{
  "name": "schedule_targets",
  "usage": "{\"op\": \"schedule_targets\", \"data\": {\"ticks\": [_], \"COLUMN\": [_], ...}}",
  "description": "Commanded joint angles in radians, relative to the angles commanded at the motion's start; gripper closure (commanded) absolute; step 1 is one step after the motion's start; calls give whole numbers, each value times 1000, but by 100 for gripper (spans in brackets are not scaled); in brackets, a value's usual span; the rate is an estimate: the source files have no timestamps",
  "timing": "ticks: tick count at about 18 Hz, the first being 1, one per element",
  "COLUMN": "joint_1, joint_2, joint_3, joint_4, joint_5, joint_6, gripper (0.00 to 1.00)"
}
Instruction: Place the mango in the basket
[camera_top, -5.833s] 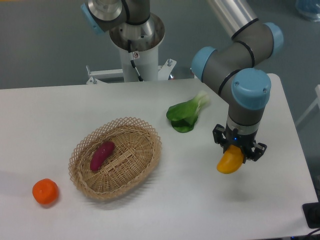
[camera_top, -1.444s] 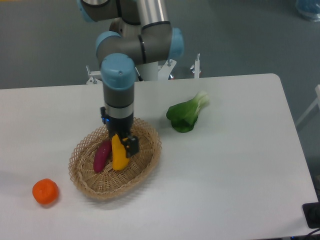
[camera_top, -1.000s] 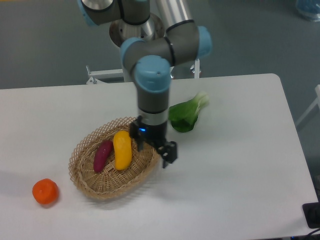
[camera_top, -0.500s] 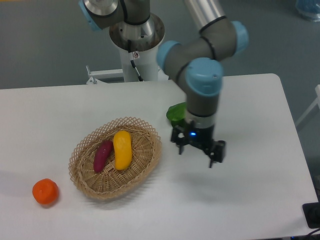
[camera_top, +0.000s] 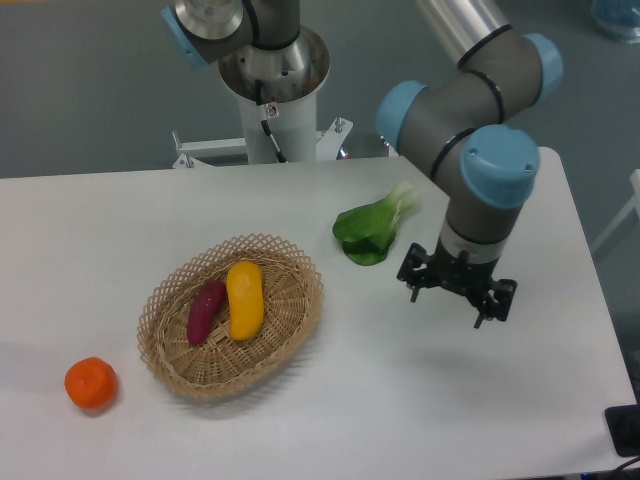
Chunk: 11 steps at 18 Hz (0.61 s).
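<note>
The gripper (camera_top: 456, 297) hangs above the right part of the counter (camera_top: 120, 215) with its two dark fingers (camera_top: 415, 290) spread wide apart and nothing between them. It is mounted on a grey arm with light blue joint caps. No readable labels or writing are visible on any item.

Just up and left of the gripper lies a leafy green vegetable (camera_top: 372, 229) with a pale stem end, flat on the white, smooth counter.

The basket (camera_top: 231, 314) sits left of centre, well apart from the gripper. It is a shallow oval of tan wicker with an open-weave looped rim. Inside it lies the mango (camera_top: 244, 299), smooth, oblong and yellow. Beside the mango on its left, touching or nearly so, is a purple sweet potato (camera_top: 205, 312), also inside the basket.

A round orange fruit (camera_top: 90, 383) rests on the counter near the basket's left end, outside it.
</note>
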Motion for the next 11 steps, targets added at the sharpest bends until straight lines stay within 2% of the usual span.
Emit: {"op": "schedule_targets", "data": {"ticks": [2,11], "joint_1": [0,-2], "joint_2": [3,5], "joint_3": [-11,-45], "joint_4": [-2,21], "joint_5": [32,71], "joint_6": [65,69], "gripper": [0,0]}}
